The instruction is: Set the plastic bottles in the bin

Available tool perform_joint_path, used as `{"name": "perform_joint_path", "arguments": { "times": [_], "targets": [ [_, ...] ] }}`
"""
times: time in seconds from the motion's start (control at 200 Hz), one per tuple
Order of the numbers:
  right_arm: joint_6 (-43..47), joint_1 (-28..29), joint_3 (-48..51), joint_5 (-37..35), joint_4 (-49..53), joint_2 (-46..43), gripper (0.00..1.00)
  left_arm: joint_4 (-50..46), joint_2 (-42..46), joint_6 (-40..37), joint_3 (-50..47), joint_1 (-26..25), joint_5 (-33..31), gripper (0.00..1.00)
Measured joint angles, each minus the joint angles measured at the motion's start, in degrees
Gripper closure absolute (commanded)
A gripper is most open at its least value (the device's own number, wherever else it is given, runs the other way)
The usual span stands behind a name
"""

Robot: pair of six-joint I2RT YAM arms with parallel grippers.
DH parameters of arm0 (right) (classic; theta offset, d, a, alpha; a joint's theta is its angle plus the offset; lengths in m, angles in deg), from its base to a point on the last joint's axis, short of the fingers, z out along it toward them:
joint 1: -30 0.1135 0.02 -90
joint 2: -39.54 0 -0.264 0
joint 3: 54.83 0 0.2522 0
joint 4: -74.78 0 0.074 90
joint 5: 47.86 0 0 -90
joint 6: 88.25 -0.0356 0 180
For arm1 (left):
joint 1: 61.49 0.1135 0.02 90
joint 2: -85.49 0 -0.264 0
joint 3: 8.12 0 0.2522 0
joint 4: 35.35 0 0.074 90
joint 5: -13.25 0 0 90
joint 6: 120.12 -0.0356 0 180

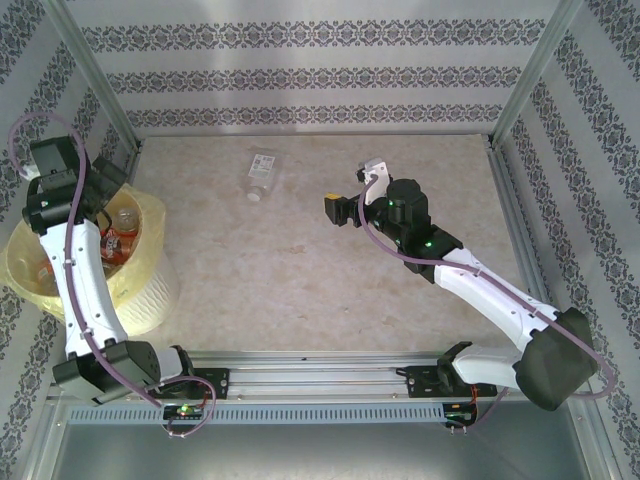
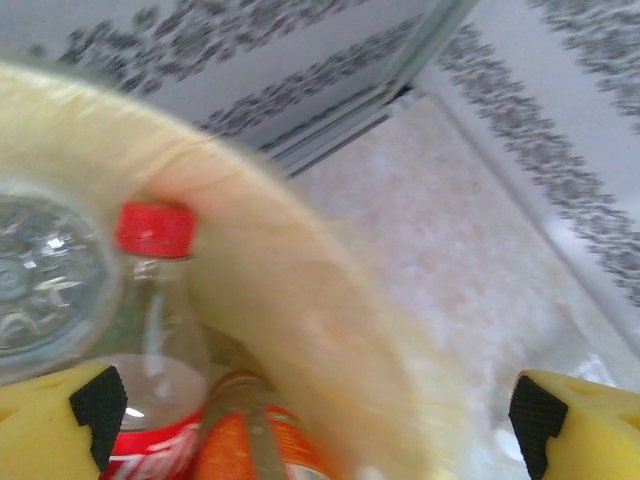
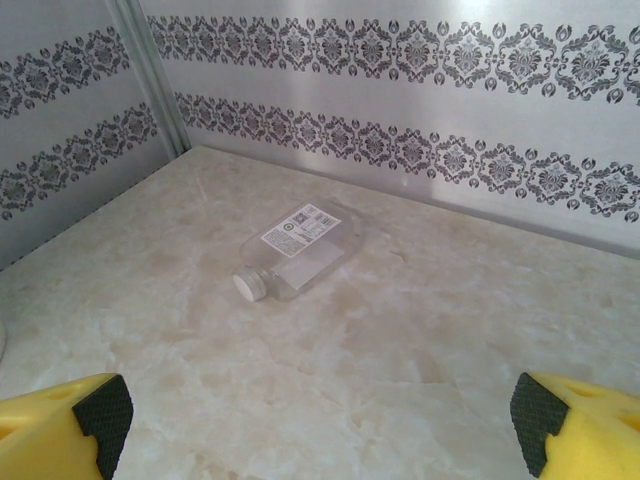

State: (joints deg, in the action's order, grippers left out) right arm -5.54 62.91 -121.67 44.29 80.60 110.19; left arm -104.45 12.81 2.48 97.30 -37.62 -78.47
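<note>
One clear plastic bottle [image 1: 263,172] with a white label and white cap lies on its side on the table near the back wall. In the right wrist view that bottle [image 3: 300,250] is ahead of my right gripper [image 3: 315,415], which is open and empty. From above, the right gripper [image 1: 352,190] hovers to the right of the bottle, apart from it. The pale-yellow bin [image 1: 150,215] stands at the left edge with several bottles [image 1: 122,235] inside. My left gripper [image 1: 108,195] hangs open over the bin's rim [image 2: 280,290]. Below it lie a red-capped bottle [image 2: 155,230] and an orange-labelled bottle [image 2: 245,440].
Patterned walls with metal corner posts [image 1: 520,90] enclose the marble table [image 1: 330,290] on three sides. A metal rail [image 1: 320,375] runs along the near edge between the arm bases. The bin overhangs the table's left side.
</note>
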Motion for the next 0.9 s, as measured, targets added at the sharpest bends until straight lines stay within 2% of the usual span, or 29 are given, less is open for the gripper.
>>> {"name": "perform_joint_path", "arguments": {
  "times": [0.12, 0.225, 0.31, 0.43, 0.65, 0.899],
  "targets": [
    [0.0, 0.0, 0.11, -0.42, -0.02, -0.31, 0.02, 0.09, 0.04, 0.0, 4.68, -8.33, -1.07, 0.0],
    [-0.02, 0.0, 0.7, -1.11, -0.02, -1.11, 0.02, 0.31, -0.85, -0.22, 7.54, -18.29, -2.84, 0.0],
    [-0.02, 0.0, 1.77, -1.95, -0.02, -2.56, 0.02, 1.05, -3.72, -0.76, 10.29, -25.97, -4.61, 0.0],
    [-0.02, 0.0, 3.58, -3.28, 0.11, -5.38, 0.02, 3.63, -9.86, -2.27, 12.48, -33.75, -6.93, 0.0],
    [-0.35, -0.02, 6.82, -6.73, 1.68, -11.17, 0.02, 8.98, -23.5, -6.91, 15.69, -41.57, -6.67, 0.0],
    [-2.1, -0.17, 8.79, -10.99, 5.9, -16.68, 0.02, 13.2, -38.32, -14.14, 21.66, -43.01, -5.95, 0.0]
  ]
}}
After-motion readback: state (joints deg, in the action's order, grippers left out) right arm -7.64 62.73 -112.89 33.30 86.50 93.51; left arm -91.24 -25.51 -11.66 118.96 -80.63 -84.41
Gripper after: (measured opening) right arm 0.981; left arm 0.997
